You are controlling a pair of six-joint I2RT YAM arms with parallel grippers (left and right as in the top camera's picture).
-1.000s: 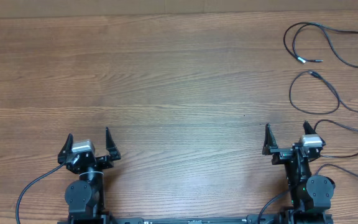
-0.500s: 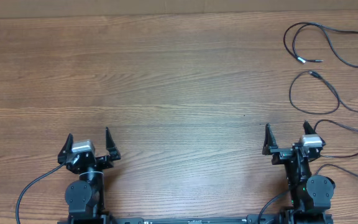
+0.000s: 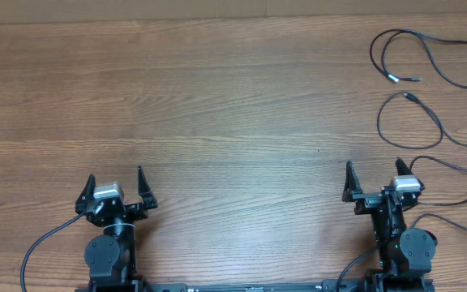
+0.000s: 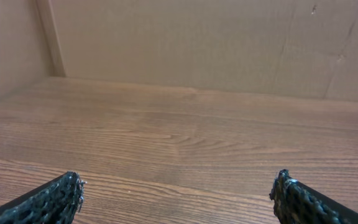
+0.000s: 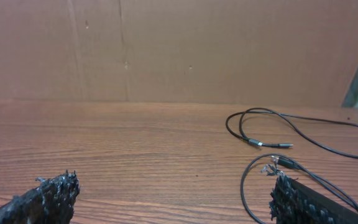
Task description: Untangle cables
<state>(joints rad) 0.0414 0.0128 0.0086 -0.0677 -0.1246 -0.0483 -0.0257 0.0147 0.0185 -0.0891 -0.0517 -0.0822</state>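
Note:
Thin black cables lie in loose loops at the table's far right. One cable [image 3: 396, 49] curls near the back edge, and its plug tip shows in the right wrist view [image 5: 269, 144]. A second cable [image 3: 416, 122] loops below it, and I see it close to my right finger as cable [image 5: 247, 180]. More strands [image 3: 460, 174] trail off the right edge. My right gripper [image 3: 373, 177] stands open just left of them with nothing between its fingers. My left gripper [image 3: 112, 182] stands open at the front left, far from any cable.
Brown cardboard walls [image 4: 185, 43] close the table at the back and left. Thin black arm leads [image 3: 43, 243] run from both grippers off the front edge.

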